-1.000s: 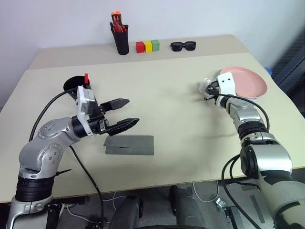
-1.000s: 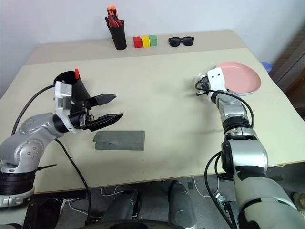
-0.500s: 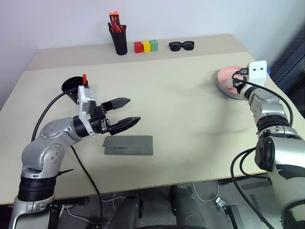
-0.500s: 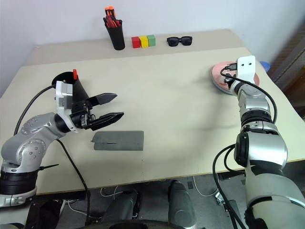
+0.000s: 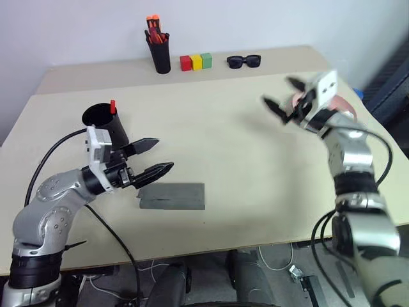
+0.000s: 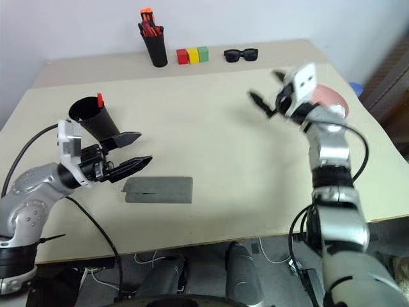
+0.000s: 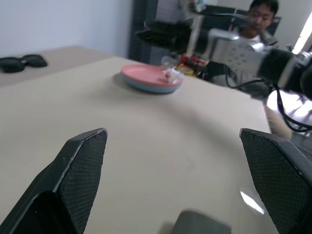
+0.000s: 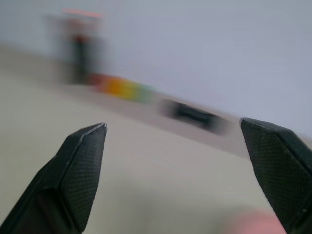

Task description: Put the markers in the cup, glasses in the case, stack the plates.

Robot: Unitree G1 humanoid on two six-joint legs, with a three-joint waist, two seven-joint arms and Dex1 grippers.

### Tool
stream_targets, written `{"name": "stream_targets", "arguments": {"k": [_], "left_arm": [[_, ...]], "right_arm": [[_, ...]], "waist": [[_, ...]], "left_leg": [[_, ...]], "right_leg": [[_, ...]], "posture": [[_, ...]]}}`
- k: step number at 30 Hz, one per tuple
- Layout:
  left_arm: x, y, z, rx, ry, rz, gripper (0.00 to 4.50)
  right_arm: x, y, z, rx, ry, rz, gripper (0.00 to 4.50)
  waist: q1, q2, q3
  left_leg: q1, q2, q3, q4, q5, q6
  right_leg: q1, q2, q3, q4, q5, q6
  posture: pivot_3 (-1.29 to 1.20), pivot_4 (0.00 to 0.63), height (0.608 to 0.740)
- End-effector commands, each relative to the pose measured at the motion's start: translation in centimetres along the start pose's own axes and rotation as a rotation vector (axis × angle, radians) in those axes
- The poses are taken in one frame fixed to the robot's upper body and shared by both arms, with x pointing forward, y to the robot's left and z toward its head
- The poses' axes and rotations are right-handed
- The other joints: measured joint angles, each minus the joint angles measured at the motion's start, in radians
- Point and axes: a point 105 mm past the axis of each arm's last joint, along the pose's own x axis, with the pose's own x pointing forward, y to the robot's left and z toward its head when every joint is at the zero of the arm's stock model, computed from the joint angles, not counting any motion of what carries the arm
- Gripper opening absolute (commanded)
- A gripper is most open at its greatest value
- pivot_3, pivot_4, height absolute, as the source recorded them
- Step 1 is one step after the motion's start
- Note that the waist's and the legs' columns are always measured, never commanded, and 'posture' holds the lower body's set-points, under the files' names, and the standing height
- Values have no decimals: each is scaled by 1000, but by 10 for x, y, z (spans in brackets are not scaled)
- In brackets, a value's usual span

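Note:
My left gripper (image 5: 165,154) hovers open and empty just above the grey case (image 5: 172,195), which lies shut on the table. Behind it stands the black cup (image 5: 102,119) with a red-capped marker (image 5: 113,105) sticking out of it. My right gripper (image 5: 276,89) is open and empty, raised above the right side of the table. The salmon pink plate (image 7: 148,75) rests on top of the light blue plate (image 7: 155,88) at the right edge, partly hidden behind my right arm in the eye views. The glasses are in plain view.
Along the back edge stand a black pen holder (image 5: 160,54) with orange-tipped pens, three coloured blocks (image 5: 197,61) and black sunglasses (image 5: 244,61). A person (image 7: 261,12) sits beyond the right end of the table.
My right gripper set a crumpled piece of clear plastic down on the pink plate, opened, then rose and swung back to the left. My left arm drifted slightly left, still open.

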Motion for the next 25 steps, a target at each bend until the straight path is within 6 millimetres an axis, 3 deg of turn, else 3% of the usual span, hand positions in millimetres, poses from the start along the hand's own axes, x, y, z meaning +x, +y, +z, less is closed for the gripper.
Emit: {"name": "stream_targets", "arguments": {"k": [1, 6, 8, 15, 20, 25], "left_arm": [[-12, -9, 15, 81, -16, 17, 4500], [-29, -13, 12, 82, 4, 42, 4500], [-32, -16, 11, 83, 7, 42, 4500], [-35, -14, -1, 79, 48, 36, 4500], [-30, -17, 4, 85, 21, 39, 4500], [-34, -19, -7, 83, 18, 74, 4500]], "right_arm": [[2, 62, 47, 59, -128, 313, 4457], [-21, 124, 34, 37, -28, 620, 4457], [-32, 131, 24, -14, 29, 674, 4457], [-38, 121, 18, -32, 74, 624, 4457], [-39, 114, 16, -2, 90, 606, 4457], [-29, 105, 18, -23, 99, 587, 4457]], "waist": [[4, 1, 1], [11, -1, 0], [15, -1, 0], [29, -1, 0], [30, -1, 0], [26, -1, 0]], "left_leg": [[-2, 0, 0, 1, 0, 0], [1, 0, 1, 2, 0, 0], [2, 0, 1, 2, 0, 0], [2, 0, 4, 4, 0, 0], [2, 0, 4, 4, 0, 0], [2, 0, 4, 3, 0, 0]], "right_leg": [[-1, -1, 0, 0, 0, 0], [1, -1, 0, 0, 0, 0], [2, -1, 0, 0, 0, 0], [2, -1, 1, 0, 0, 0], [2, -1, 1, 0, 0, 0], [2, -1, 1, 0, 0, 0]], "posture": [[0, 150, 740], [0, 150, 740], [0, 150, 740], [0, 150, 740], [0, 150, 740], [0, 150, 740]]}}
